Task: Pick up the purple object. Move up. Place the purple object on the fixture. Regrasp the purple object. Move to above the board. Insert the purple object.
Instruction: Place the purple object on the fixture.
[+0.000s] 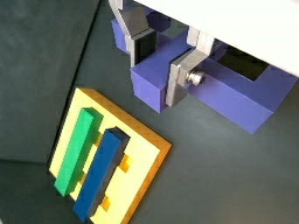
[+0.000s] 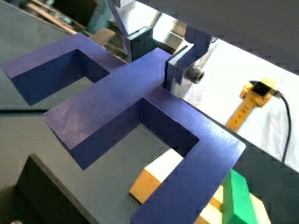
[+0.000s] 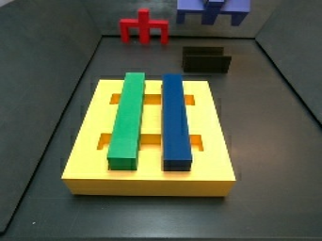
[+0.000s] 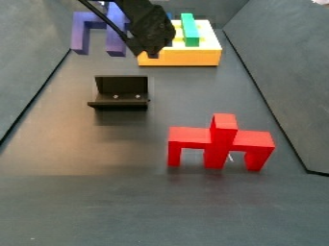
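We see the gripper (image 1: pixel 163 61) raised off the floor, its silver fingers (image 1: pixel 181 77) clamped on the central stub of the purple object (image 2: pixel 128 101) (legs pointing down in a side view (image 3: pixel 213 9)); it hangs clear above the empty fixture (image 3: pixel 206 60), behind the board (image 3: pixel 88 141)
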